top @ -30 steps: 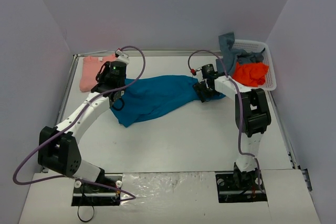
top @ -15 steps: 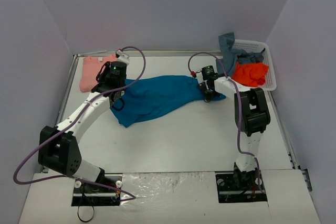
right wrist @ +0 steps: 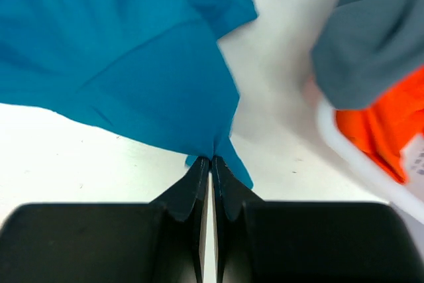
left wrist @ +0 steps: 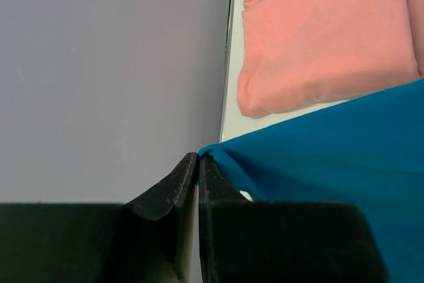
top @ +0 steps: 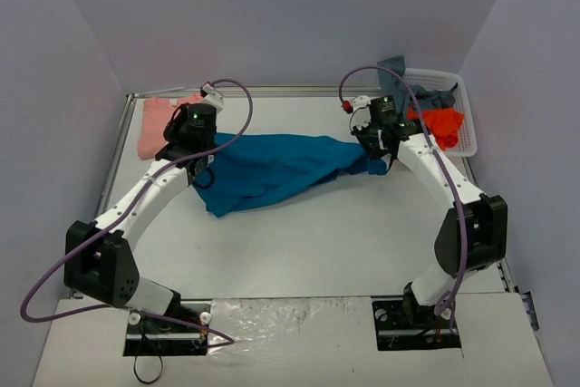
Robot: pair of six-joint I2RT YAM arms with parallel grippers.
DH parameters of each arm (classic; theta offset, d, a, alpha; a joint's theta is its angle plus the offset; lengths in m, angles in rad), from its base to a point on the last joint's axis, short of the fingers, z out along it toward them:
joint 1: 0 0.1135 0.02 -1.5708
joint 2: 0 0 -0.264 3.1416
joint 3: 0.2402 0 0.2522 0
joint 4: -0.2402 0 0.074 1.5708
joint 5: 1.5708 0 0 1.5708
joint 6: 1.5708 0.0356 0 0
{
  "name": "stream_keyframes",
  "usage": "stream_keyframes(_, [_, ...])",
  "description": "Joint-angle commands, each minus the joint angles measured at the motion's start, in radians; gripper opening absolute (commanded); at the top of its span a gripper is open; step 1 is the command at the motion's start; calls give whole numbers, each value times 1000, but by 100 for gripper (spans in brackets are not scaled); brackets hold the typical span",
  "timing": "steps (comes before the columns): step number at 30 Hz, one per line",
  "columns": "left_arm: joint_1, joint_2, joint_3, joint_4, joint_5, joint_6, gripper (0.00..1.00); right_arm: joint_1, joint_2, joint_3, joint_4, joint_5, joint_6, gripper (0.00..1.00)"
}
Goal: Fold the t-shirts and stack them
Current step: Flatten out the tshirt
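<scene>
A teal-blue t-shirt [top: 272,169] is stretched across the back half of the table between both arms. My left gripper [top: 201,153] is shut on its left edge; the teal-blue t-shirt [left wrist: 344,157] meets the closed tips [left wrist: 197,157] in the left wrist view. My right gripper [top: 374,153] is shut on the right end, where the cloth [right wrist: 132,64] bunches into the pinched tips [right wrist: 211,160]. A folded salmon-pink t-shirt [top: 159,124] lies flat at the back left. A bright orange t-shirt [top: 437,124] and a grey-blue one [top: 399,79] fill the basket.
The white lattice basket [top: 464,115] stands at the back right, close beside my right gripper. Grey walls close in the left, back and right sides. The left gripper is near the left wall [left wrist: 99,64].
The right gripper closed on the teal-blue t-shirt's right end and lifted it up and to the right, towards the basket, stretching the cloth. The left arm held still.
</scene>
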Motion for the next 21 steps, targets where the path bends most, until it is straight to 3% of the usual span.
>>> stream_keyframes(1, [11, -70, 65, 47, -48, 83, 2, -11, -89, 38, -83, -6, -14, 0])
stream_keyframes(13, [15, 12, 62, 337, -114, 297, 3, -23, -175, -67, -85, -6, -14, 0])
stream_keyframes(19, [17, 150, 114, 402, -116, 337, 2, -29, -210, -113, -85, -3, -12, 0])
stream_keyframes(21, [17, 219, 118, 451, -128, 350, 8, -32, -210, -123, -83, 2, -11, 0])
